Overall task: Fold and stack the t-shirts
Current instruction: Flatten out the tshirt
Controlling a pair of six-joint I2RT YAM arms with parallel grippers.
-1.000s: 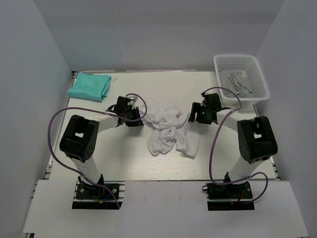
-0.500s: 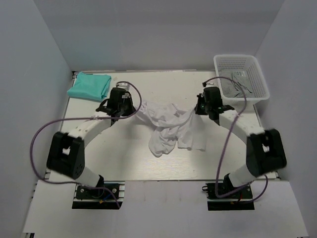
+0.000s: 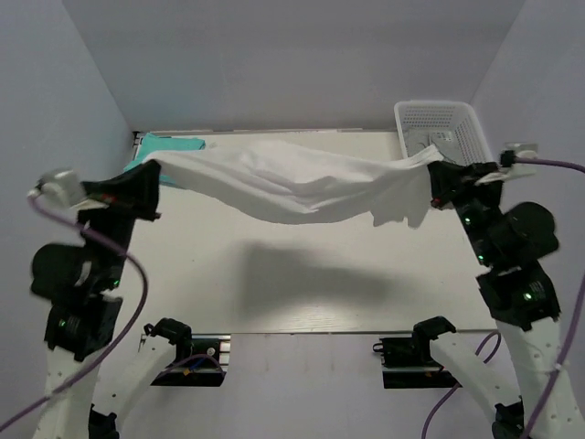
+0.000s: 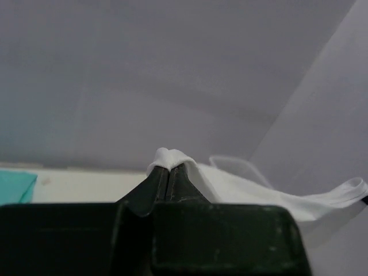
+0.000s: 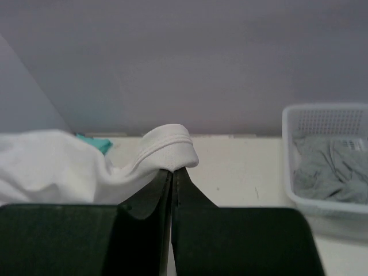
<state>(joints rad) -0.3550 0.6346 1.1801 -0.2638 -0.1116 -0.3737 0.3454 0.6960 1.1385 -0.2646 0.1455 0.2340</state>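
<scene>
My left tool (image 4: 168, 170) is pinched fully closed on a rolled edge of the white shirt (image 3: 292, 187). A small soft bulge of cloth pokes up past its two black, wedge-shaped fingertips. My right tool (image 5: 173, 172) is clamped just as tight, its slim black fingers meeting on a stitched hem of the same shirt, which curls over their tips.

Seen from above, the white shirt hangs in the air between the two tools, stretched wide from left to right and clear of the desk (image 3: 302, 293). It is a thin, matte knit that sags in a shallow curve at the middle and is marked by long soft creases. A loose flap droops near its right end. Its shadow (image 3: 302, 279) falls as a blurred grey patch on the pale, smooth desk below.

The teal shirt (image 3: 174, 144) lies flat at the far left corner of the desk, mostly hidden behind the white shirt's left end.

At the far right corner sits a basket (image 3: 439, 112). It is white plastic, rectangular, with mesh walls and a flared rim. A crumpled grey cloth (image 5: 328, 167) lies inside it.

Both of my arms are raised high, black and jointed, with purple cables (image 3: 128, 293) looping off them. Plain pale grey walls (image 3: 292, 64) enclose the desk.
</scene>
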